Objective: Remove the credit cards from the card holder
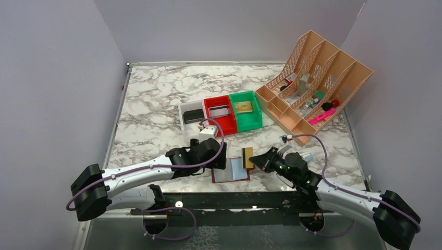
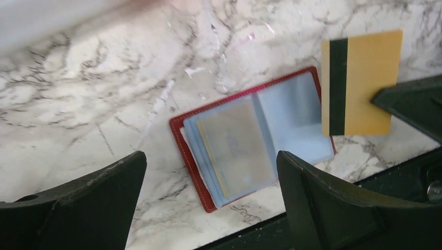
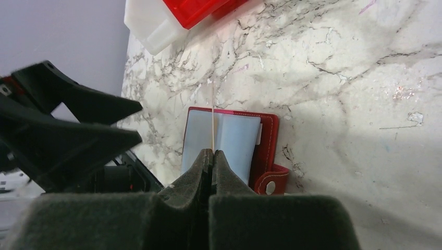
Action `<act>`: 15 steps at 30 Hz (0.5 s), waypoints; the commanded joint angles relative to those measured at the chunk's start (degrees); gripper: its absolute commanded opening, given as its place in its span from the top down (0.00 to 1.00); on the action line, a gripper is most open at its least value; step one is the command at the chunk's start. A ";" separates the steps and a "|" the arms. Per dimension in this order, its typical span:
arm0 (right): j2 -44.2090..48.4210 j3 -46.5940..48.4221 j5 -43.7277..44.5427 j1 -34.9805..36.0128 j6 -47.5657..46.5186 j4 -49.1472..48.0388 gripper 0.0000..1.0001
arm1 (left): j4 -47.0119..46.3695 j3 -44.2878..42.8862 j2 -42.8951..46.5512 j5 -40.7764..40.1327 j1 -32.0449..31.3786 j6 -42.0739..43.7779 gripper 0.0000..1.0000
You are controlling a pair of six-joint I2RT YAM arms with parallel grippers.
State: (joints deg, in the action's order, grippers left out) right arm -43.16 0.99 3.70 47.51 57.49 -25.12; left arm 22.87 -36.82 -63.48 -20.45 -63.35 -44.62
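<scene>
no readable text, labels or numbers

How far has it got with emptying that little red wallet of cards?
Done: a black card in the white bin, a silver card in the red bin, a gold card in the green bin. In hand: the right jaws pinch a striped gold card, clear of the open card holder. Left: binning it, and seemingly one more yellowish card in a pocket.
</scene>
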 commanded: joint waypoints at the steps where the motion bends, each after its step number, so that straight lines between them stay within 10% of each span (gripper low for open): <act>1: 0.81 -1.28 -0.02 -0.31 -4.69 -0.90 0.99 | 5.54 -3.38 0.78 -4.47 4.36 2.56 0.01; 15: -7.45 11.73 21.09 -0.35 -31.38 -2.38 0.96 | 13.73 -8.08 9.24 -11.68 11.12 13.21 0.01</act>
State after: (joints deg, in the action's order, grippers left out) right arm -46.06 8.69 15.70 47.51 38.46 -24.36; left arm 33.28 -44.66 -57.78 -25.89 -54.19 -36.34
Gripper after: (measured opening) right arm 0.029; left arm 0.987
